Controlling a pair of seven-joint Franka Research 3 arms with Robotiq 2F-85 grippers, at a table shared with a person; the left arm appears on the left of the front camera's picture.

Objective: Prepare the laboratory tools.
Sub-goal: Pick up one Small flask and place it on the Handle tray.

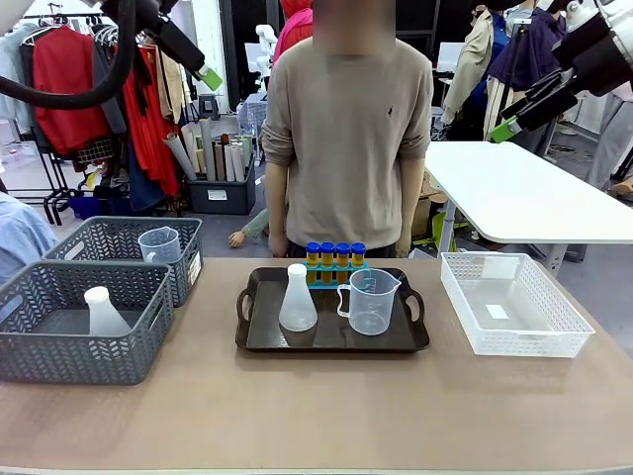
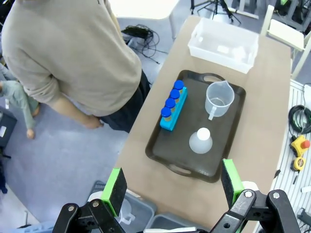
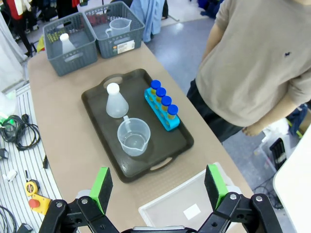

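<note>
A dark tray (image 1: 259,336) lies mid-table and carries the laboratory tools. These are a translucent white conical flask (image 1: 298,299), a clear handled beaker (image 1: 372,302) and several blue-capped amber tubes (image 1: 334,257) in a blue rack. My left gripper (image 2: 172,187) hangs open and empty high above the table's left end, looking down on the flask (image 2: 200,141), beaker (image 2: 218,99) and tubes (image 2: 173,102). Over the right end my right gripper (image 3: 158,188) is likewise raised, open and empty, above the beaker (image 3: 133,137), flask (image 3: 116,102) and tubes (image 3: 163,104).
Two grey mesh baskets stand at the left. The near one (image 1: 59,366) holds another flask (image 1: 103,312), the far one (image 1: 114,237) another beaker (image 1: 160,245). An empty white basket (image 1: 514,332) sits at the right. A person (image 1: 346,129) stands at the far edge, behind the tray.
</note>
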